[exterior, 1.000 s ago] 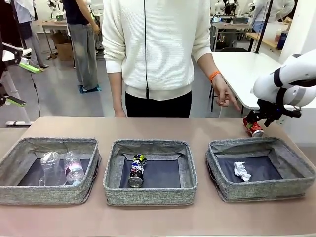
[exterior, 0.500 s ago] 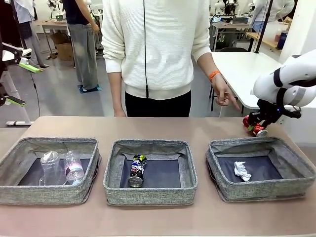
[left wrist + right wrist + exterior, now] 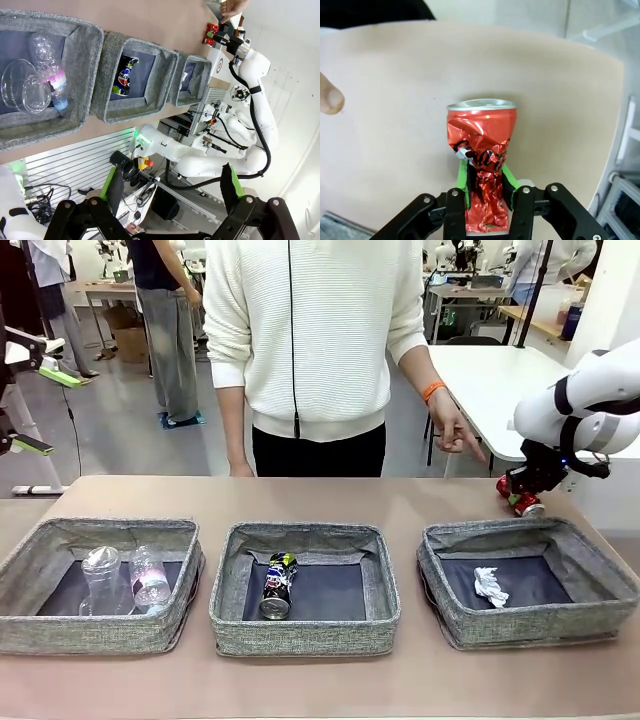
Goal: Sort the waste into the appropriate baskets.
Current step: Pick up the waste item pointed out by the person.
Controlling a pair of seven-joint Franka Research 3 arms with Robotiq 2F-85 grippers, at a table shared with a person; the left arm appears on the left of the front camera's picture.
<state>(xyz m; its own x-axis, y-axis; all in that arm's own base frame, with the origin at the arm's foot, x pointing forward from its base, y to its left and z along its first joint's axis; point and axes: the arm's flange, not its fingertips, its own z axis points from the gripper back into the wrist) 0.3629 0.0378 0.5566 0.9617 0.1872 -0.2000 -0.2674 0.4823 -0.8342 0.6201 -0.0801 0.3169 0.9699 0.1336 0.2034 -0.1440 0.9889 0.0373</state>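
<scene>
In the right wrist view my right gripper (image 3: 485,186) is shut on the crushed red can (image 3: 481,145), green pads pressing its dented lower half, just above the tan table. From the front the can (image 3: 521,499) and right gripper (image 3: 528,488) sit behind the right basket (image 3: 530,625), which holds a crumpled white paper wad (image 3: 490,586). A dark multicoloured can (image 3: 277,585) lies in the middle basket (image 3: 300,638). The clear plastic cup (image 3: 101,580) and clear plastic bottle (image 3: 149,577) lie in the left basket (image 3: 110,530). My left gripper (image 3: 170,182) is open and holds nothing, high off the table's left side.
A person in a white sweater stands at the far edge, one hand (image 3: 455,435) pointing down beside the red can; that fingertip (image 3: 330,100) appears at the right wrist view's left edge. A white table (image 3: 490,380) stands behind on the right.
My right gripper has shut on the red can, and the can has shifted slightly right. The left arm and the baskets' contents have not moved.
</scene>
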